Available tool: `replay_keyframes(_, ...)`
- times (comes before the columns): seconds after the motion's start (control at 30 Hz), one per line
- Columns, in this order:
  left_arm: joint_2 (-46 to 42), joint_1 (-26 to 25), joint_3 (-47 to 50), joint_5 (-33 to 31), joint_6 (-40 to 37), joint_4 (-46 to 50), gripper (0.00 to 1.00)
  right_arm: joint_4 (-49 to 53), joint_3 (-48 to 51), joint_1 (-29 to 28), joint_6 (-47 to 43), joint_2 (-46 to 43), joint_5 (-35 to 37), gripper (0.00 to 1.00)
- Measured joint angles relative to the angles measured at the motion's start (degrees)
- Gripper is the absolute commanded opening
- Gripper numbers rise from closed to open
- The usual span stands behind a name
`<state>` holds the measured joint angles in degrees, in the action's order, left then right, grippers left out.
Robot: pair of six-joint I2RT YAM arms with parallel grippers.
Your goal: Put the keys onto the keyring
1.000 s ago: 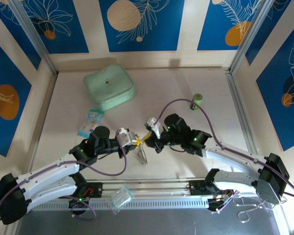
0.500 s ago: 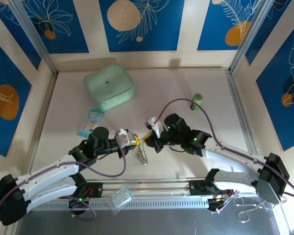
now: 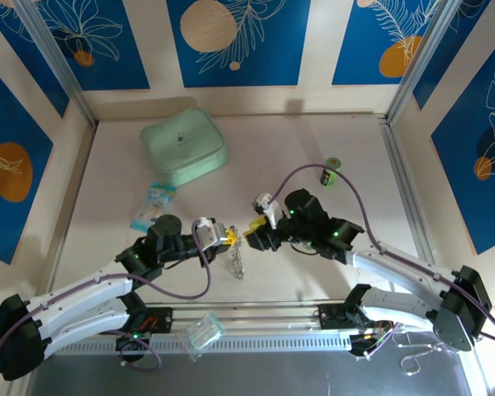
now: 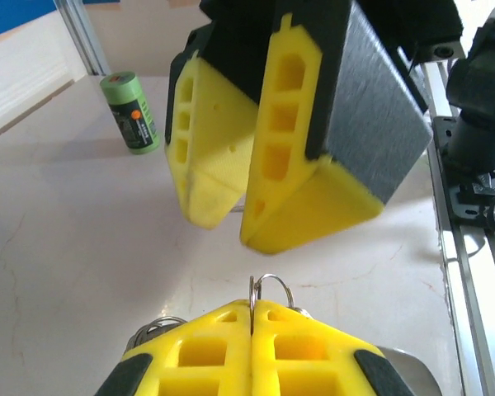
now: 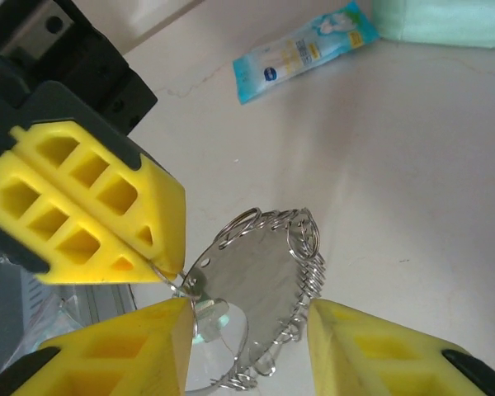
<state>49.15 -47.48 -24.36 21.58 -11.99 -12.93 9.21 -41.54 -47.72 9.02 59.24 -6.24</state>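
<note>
The keyring (image 3: 235, 264) is a silvery flat plate (image 5: 268, 285) edged with several small wire rings. It hangs below my left gripper (image 3: 228, 239). That gripper is shut, and a thin wire ring (image 4: 271, 285) sticks out of the seam between its yellow pads (image 4: 253, 307). My right gripper (image 3: 252, 234) faces it from the right. It is open, its fingers (image 5: 107, 355) standing to the right of the plate without touching it. A small pale piece with a green tinge (image 5: 208, 323) hangs at the plate's lower corner; I cannot tell whether it is one of the keys.
A mint-green rounded box (image 3: 184, 147) sits at the back left. A blue snack packet (image 3: 153, 206) lies beside my left arm, and a green can (image 3: 332, 171) stands at the back right. A clear plastic bag (image 3: 203, 330) rests on the front rail.
My right gripper has opened and drawn back a little to the right, away from the left gripper's tips. The keyring now hangs from the left gripper alone.
</note>
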Motion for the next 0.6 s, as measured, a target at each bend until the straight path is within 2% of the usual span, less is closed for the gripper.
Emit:
replay_keyframes(0.27, 0.8, 0.0, 2.4, 2.2, 1.6, -6.1, 0.0, -10.4, 14.6, 0.2, -8.7, -13.6, -3.3, 0.4)
replay_keyframes(0.43, 1.3, 0.0, 3.8, 2.9, -0.1, -8.7, 0.0, -12.8, 15.8, -0.9, -9.5, -12.0, -5.2, 0.39)
replay_keyframes(0.6, 1.8, 0.0, 4.1, 3.8, -2.6, -10.1, 0.0, -15.7, 15.4, -1.2, -6.5, -7.5, -7.8, 0.35)
